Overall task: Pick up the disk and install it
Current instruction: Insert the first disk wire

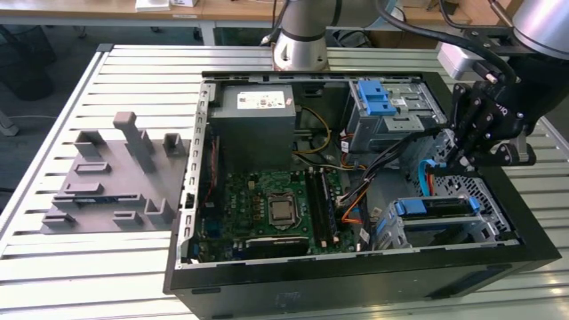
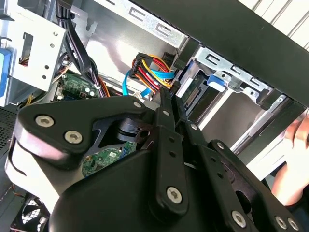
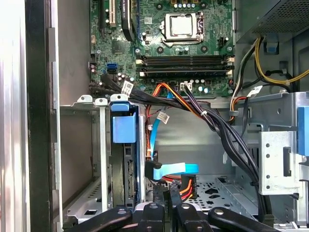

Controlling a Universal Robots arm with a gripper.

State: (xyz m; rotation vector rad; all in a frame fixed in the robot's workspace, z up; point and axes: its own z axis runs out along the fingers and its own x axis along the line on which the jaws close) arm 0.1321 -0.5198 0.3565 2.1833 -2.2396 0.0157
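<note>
Inside the open computer case (image 1: 191, 220) on the slatted counter (image 1: 106, 280), the disk (image 1: 433, 207) is seen already seated in its drive cage near the case's front corner, blue rail uppermost. The claw (image 1: 464, 159) is held just above and beside that cage, most likely gripping a cable; its jaws are nearly shut. Pick-up and insertion are judged largely done.

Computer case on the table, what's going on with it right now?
A robot arm's pincer hangs inside the open computer case, jaws nearly shut and most likely holding a cable, just beside the drive cage. The disk, with its blue tab, already sits in that cage, next to loose blue and orange cables.
</note>
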